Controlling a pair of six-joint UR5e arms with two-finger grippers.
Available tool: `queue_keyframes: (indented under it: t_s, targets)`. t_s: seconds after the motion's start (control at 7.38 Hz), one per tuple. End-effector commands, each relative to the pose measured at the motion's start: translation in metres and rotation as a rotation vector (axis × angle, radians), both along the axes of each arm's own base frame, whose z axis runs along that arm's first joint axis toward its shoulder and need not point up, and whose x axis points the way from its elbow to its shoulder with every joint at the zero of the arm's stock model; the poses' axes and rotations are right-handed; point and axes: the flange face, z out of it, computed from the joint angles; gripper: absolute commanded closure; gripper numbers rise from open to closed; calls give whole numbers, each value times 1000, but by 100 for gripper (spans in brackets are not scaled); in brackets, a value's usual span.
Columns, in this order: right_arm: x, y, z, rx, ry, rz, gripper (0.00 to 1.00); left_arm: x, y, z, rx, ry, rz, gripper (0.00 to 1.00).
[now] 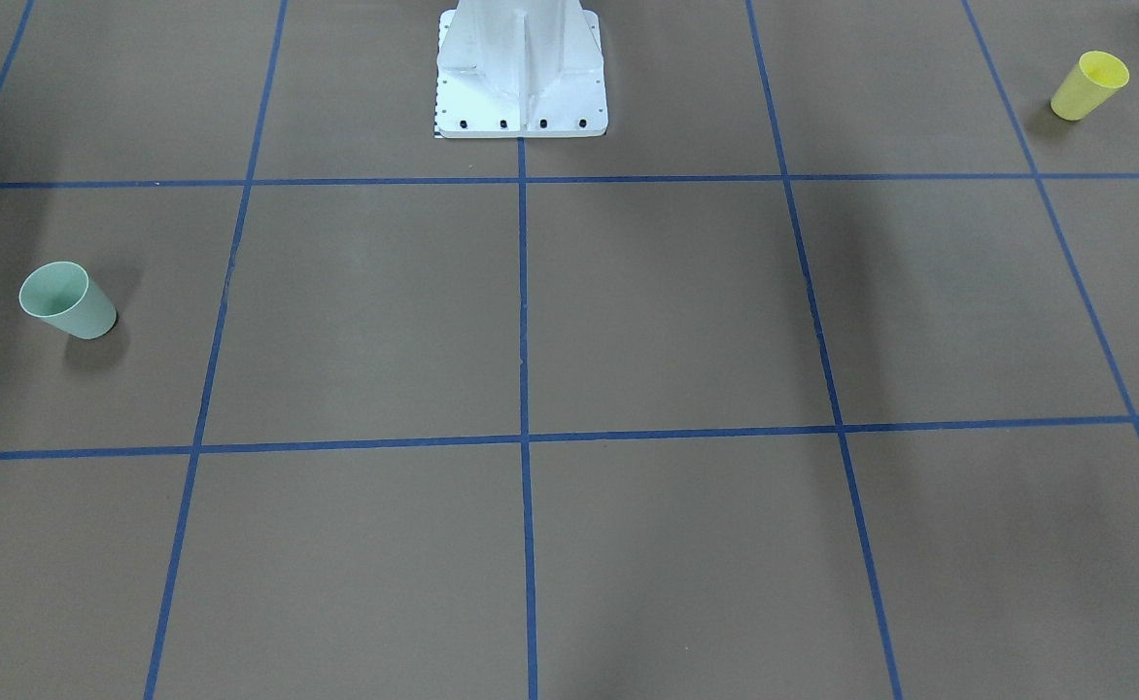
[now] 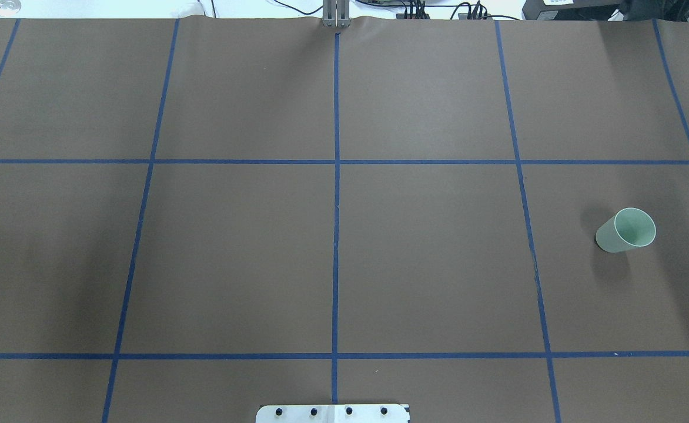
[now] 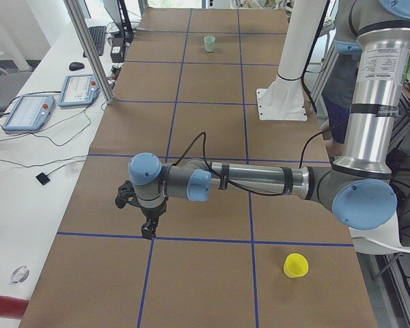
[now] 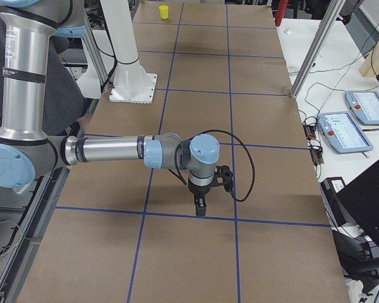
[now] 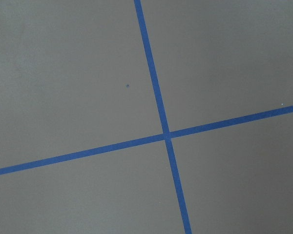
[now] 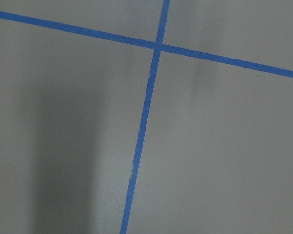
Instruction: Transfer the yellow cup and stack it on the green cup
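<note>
Right, both cups are upright on the surface [image 1: 676,311], which is brown paper with a blue tape grid [image 1: 523,292].

- yellow cup [image 1: 1089,86]: far on the robot's left, in the grid row nearest the robot, about level with the white pedestal base [image 1: 521,73]. Rim up, nothing touching it.
- green cup [image 1: 69,300]: far on the robot's right, one row further out from the robot. Rim up, nothing touching it.
- The cups are well apart, at opposite ends of the surface, with the pedestal roughly between them. Not stacked.
- left end effector [image 3: 147,229]: arm stretched out low across the surface, tool pointing straight down near a tape crossing. Well apart from the yellow cup. It only shows in the side view, so I cannot tell whether the fingers are apart or together.
- right end effector [image 4: 201,207]: same pose, pointing down near a tape line, holding nothing visible. Side view only, so again I cannot tell the finger state.
- Both wrist views show only bare paper and a tape crossing.
</note>
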Motion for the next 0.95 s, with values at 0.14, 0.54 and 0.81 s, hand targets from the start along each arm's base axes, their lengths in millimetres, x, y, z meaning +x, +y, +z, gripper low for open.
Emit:
queue_keyframes:
  t_s: [0.14,0.54,0.81]
  targets:
    - [0,-1,-1,3,-2,0,0,0,3,-6,8,2,-4,0]
    - [0,0,-1,3,-4,0,0,-1,1,-18,77,-5,0,0]
    - [0,1,0,2,-4,-1,0,-2,36,11,249,1,-2,0]
